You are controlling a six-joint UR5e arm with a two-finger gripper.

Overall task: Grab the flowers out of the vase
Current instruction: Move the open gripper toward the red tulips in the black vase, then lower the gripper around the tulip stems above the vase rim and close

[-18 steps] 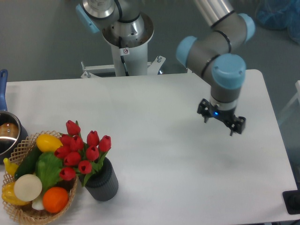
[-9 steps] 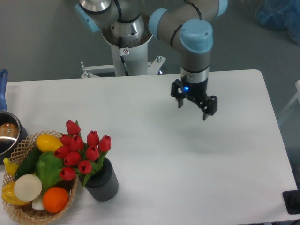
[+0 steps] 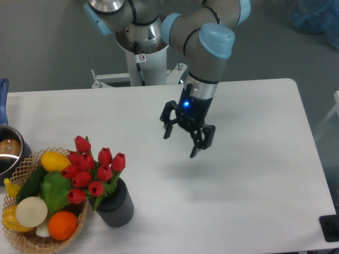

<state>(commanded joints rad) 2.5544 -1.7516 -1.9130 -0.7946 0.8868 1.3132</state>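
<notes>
- Flowers (image 3: 92,170) stand in the vase (image 3: 115,203) at the surface's (image 3: 249,201) front left, stems hidden inside.
- Basket (image 3: 32,241) and pan (image 3: 8,151) are cut off at the left edge.
- Hand (image 3: 181,140) hovers mid-surface, fingers spread wide, holding nothing.
- A small label on the arm base (image 3: 142,57) is unreadable.

Bright, even overhead light; soft shadows; slightly soft focus.
</notes>
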